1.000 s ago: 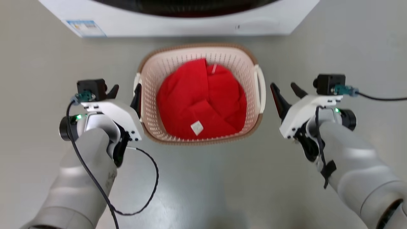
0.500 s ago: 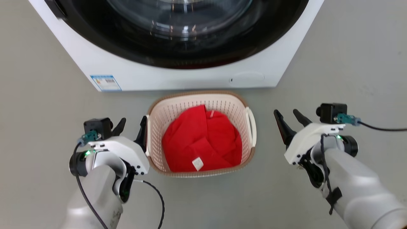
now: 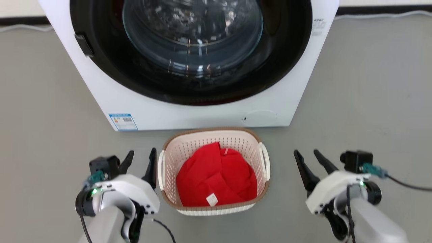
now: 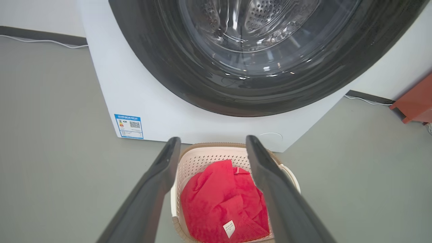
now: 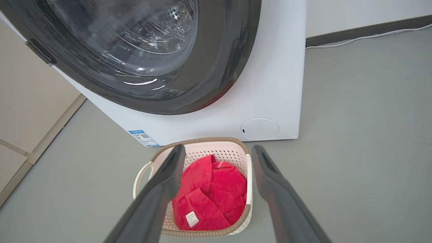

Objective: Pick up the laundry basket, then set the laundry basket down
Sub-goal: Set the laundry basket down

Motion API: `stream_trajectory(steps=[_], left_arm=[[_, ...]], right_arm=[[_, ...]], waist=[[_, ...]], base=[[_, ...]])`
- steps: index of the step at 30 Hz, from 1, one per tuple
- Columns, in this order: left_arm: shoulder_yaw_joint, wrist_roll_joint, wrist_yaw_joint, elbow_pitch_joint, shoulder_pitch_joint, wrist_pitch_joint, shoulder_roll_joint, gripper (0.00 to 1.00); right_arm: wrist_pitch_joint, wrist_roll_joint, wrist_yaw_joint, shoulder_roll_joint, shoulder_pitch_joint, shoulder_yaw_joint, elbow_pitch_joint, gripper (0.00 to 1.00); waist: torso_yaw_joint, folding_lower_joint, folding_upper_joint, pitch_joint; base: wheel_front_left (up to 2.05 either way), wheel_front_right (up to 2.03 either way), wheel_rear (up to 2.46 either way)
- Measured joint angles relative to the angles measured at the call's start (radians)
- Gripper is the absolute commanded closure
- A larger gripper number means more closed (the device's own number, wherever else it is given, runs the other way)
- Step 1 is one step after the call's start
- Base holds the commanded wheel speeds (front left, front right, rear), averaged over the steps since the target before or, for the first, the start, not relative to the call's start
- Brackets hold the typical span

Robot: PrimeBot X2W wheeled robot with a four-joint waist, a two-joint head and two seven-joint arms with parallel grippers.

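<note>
The laundry basket [image 3: 202, 140], cream with a brown rim, stands on the grey floor just before the washing machine. A red cloth [image 3: 216, 177] with a white tag lies in it. My left gripper [image 3: 142, 152] is open, its inner finger close beside the basket's left handle [image 3: 161, 168]. Well apart from the right handle [image 3: 266, 162], my right gripper [image 3: 305, 152] is open too. In the left wrist view the basket [image 4: 206, 158] lies between and beyond the open gripper [image 4: 213, 140]. The right wrist view has the basket [image 5: 202, 153] beyond its open gripper [image 5: 219, 147].
A white washing machine [image 3: 202, 116] with a dark round glass door [image 3: 192, 37] stands right behind the basket. White cables [image 3: 381, 15] run along the back wall. A red-brown object [image 4: 416, 101] sits at the far right. Grey floor spreads on both sides.
The head camera has risen and pulled back, so the washer door has come into the picture and the basket looks smaller. Both grippers have stayed open beside the basket, which rests on the floor.
</note>
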Motion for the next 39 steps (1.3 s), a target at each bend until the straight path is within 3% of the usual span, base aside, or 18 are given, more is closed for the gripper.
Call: stream_trajectory(steps=[13,21,31,39], left_arm=[[0.043,0.084,0.043,-0.181,0.157,0.0,-0.021,0.0],[0.079,0.14,0.056,-0.294,0.236,0.0,-0.03,0.0],[0.099,0.174,0.061,-0.367,0.271,0.0,-0.042,0.0],[0.144,0.19,0.065,-0.423,0.292,0.0,-0.054,0.0]], right_arm=[[0.0,-0.297,0.0,0.041,0.221,-0.288,-0.249,0.0],[0.0,-0.399,0.0,0.077,0.326,-0.43,-0.403,0.0],[0.0,-0.485,0.0,0.1,0.387,-0.479,-0.517,0.0],[0.0,-0.545,0.0,0.111,0.41,-0.522,-0.54,0.0]], waist=[[-0.001,0.0,0.0,-0.11],[0.006,0.0,0.0,-0.148],[0.02,0.0,0.0,-0.156],[0.014,0.0,0.0,-0.151]], base=[[0.0,0.0,0.0],[0.0,0.0,0.0],[0.0,0.0,0.0],[0.0,0.0,0.0]])
